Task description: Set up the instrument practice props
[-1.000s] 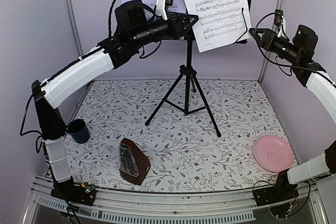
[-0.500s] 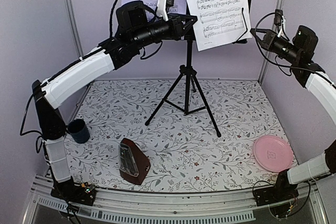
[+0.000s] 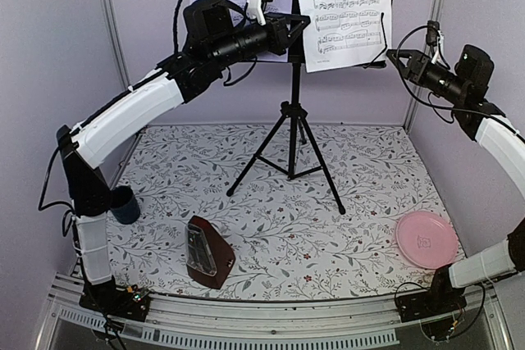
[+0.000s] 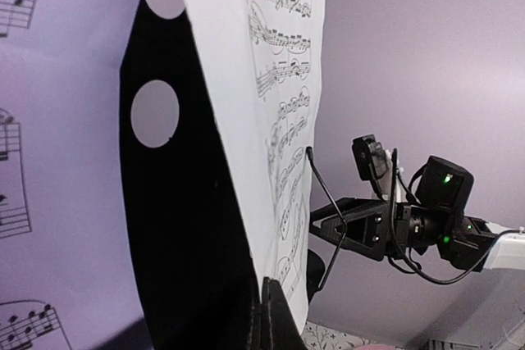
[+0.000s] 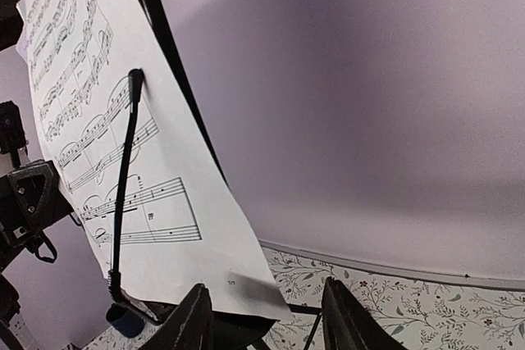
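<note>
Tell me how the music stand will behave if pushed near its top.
Probably top-heavy: the music stand carries its desk high on one thin pole, so it may rock or tip. Its spread tripod legs should steady it somewhat. It looks light for its height.

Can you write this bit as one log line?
left hand: shut on right sheet | right hand: open beside stand | metronome: on table

Soft, even light fills the overhead view, and the metronome (image 3: 208, 253) casts only a faint shadow on the worktop (image 3: 271, 219). In the left wrist view, the stand's desk (image 4: 184, 227) is a black silhouette. In the right wrist view, the fingers (image 5: 194, 321) blur at 6 o'clock and the wall (image 5: 394, 120) darkens toward 12.
</note>
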Action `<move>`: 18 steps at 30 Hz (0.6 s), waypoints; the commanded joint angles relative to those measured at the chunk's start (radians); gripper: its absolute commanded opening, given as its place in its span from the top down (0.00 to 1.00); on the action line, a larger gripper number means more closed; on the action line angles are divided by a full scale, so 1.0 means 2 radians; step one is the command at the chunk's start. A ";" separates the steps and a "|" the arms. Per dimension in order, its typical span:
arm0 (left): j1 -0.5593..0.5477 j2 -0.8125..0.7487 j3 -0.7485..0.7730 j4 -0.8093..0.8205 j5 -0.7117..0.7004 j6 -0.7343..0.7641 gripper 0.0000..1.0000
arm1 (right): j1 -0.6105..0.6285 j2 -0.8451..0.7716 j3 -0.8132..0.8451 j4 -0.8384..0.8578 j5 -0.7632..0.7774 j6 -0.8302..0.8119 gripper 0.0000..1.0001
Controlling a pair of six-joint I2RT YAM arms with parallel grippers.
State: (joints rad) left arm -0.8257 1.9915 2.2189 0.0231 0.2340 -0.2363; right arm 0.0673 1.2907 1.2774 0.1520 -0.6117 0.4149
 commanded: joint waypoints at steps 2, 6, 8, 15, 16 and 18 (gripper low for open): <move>-0.004 0.018 0.024 -0.014 -0.003 0.009 1.00 | -0.004 -0.004 0.013 0.013 -0.003 -0.002 0.53; -0.005 0.030 0.045 -0.025 -0.003 0.013 1.00 | -0.005 0.001 0.015 0.016 -0.002 -0.003 0.54; -0.004 0.032 0.051 -0.026 -0.003 0.015 1.00 | -0.006 0.000 0.016 0.018 -0.001 -0.005 0.54; -0.004 0.034 0.055 -0.026 -0.002 0.017 1.00 | -0.006 0.013 0.026 0.025 -0.019 -0.007 0.77; -0.004 0.034 0.055 -0.026 -0.004 0.017 1.00 | -0.006 0.014 0.026 0.027 -0.022 -0.006 0.85; -0.003 0.033 0.055 -0.027 -0.005 0.019 1.00 | -0.006 0.013 0.023 0.031 -0.025 -0.004 0.98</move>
State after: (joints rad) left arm -0.8257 2.0487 2.3035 -0.0242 0.2306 -0.2138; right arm 0.0586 1.3064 1.3029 0.1783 -0.6342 0.4053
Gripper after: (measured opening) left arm 0.009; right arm 0.110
